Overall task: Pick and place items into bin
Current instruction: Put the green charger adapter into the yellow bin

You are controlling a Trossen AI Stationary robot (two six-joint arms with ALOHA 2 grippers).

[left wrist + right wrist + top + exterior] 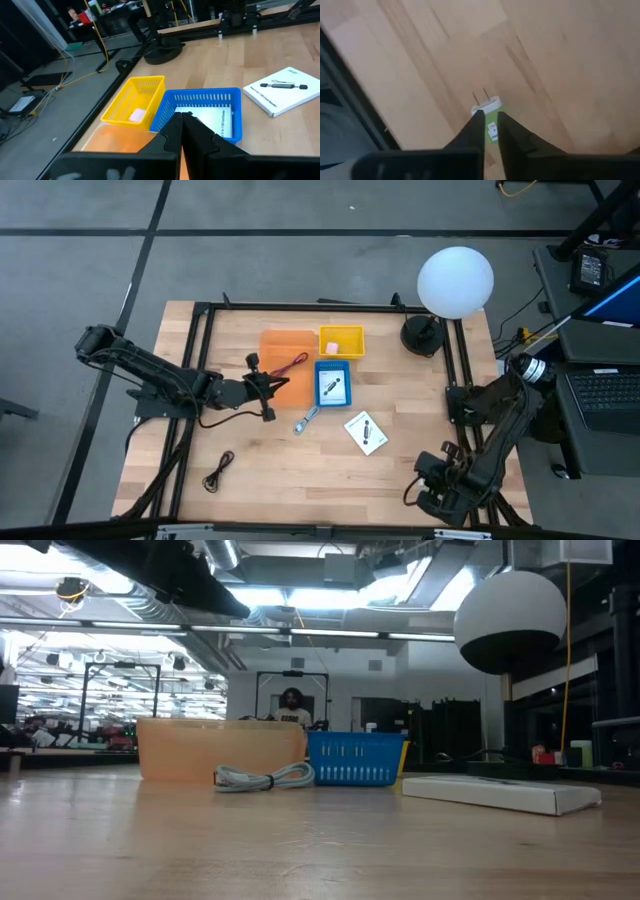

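the left gripper (pixel 268 385) hangs over the near edge of the orange bin (pixel 287 357), its fingers pressed together with nothing visible between them. the thin red cable (pixel 293 366) lies in that orange bin, just ahead of the gripper. beyond the fingertips sit the blue bin (pixel 202 112), with a white card (pixel 333 387) lying inside, and the yellow bin (pixel 135 100), which holds a small pale piece (pixel 137 115). a second white card (pixel 282 90) with a black mark rests on the table (pixel 270 465), off to the side of the blue bin. the bundled grey-white cable (pixel 306 420) lies on the table just beside the blue bin's corner. the thin black cable (pixel 219 472) is coiled well behind the left gripper.

the right gripper (pixel 489 116) is at the table's far corner from the bins, its fingers a narrow gap apart around a small white plug (pixel 487 104) with two prongs; whether they actually pinch it, i cannot tell.
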